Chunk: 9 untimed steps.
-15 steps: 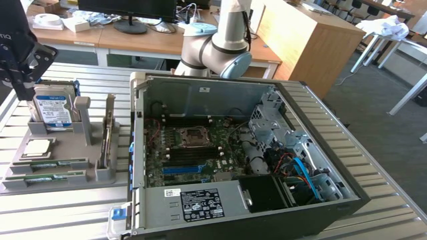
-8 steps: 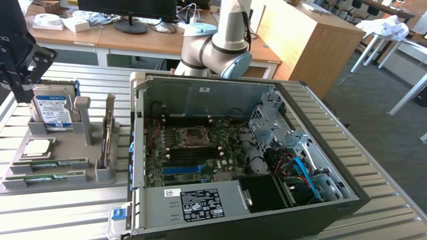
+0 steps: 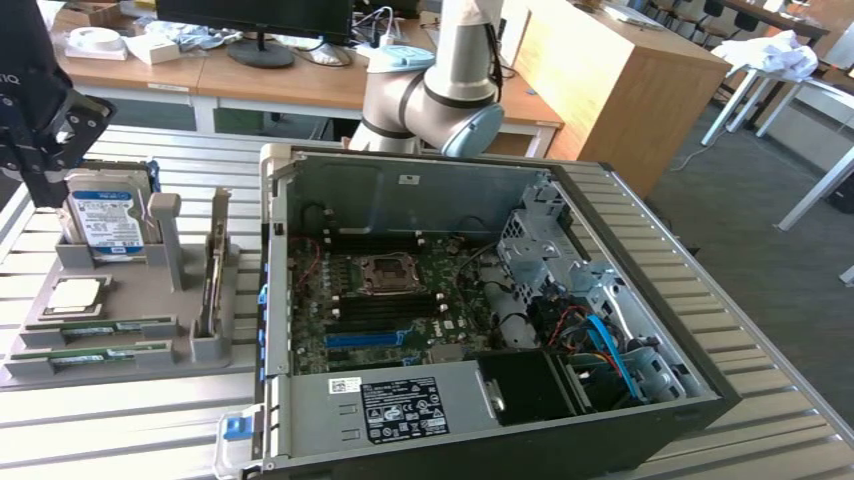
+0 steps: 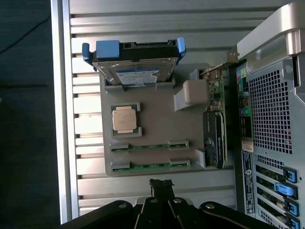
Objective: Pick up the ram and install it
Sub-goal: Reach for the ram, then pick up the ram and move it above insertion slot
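Two ram sticks lie flat in slots of the grey holder tray [image 3: 134, 290]: one ram [image 3: 100, 327] [image 4: 149, 147] and a second ram [image 3: 94, 353] [image 4: 149, 166] beside it, both narrow green boards. My gripper [image 3: 38, 160] [image 4: 161, 183] hangs high above the tray at the exterior view's left, its black fingers shut together with nothing between them. In the wrist view the fingertips sit just off the tray's edge nearest the second ram, apart from it.
The tray also holds a hard drive [image 4: 136, 71], a square silver processor [image 4: 126, 119] and an upright expansion card [image 4: 214, 138]. The open computer case [image 3: 283, 300] lies right of the tray, its motherboard [image 3: 387, 300] exposed. The slatted metal table [image 3: 120, 430] carries everything.
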Available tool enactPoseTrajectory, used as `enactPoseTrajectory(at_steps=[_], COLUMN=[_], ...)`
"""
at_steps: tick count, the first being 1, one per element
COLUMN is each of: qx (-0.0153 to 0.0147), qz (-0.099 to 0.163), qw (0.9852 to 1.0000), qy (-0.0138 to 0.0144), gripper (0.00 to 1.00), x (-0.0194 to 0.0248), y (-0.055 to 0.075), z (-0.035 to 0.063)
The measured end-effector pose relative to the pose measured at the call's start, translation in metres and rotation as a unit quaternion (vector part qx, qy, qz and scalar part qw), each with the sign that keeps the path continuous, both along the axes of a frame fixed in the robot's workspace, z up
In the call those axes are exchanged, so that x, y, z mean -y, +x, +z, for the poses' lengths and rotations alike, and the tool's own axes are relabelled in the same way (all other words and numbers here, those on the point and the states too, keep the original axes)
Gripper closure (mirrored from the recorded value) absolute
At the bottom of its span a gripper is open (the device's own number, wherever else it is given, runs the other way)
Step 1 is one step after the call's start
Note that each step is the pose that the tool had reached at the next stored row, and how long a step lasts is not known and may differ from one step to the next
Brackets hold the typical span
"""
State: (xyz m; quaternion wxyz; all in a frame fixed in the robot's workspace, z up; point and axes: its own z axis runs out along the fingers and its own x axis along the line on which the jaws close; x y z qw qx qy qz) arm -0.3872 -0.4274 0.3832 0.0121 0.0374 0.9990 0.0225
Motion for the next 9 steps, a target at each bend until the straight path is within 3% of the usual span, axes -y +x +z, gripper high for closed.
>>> enactPoseTrajectory(at_steps=[3, 9], qx=[-0.0001, -0.0001], qz=[0.000, 0.000], qw=[1.0000, 1.0000], qy=[0.0000, 0.0000], gripper=[0.90, 0.90], x=[0.0024, 0.0026], y=[0.0027, 0.0031], z=[0.0000, 0.0000])
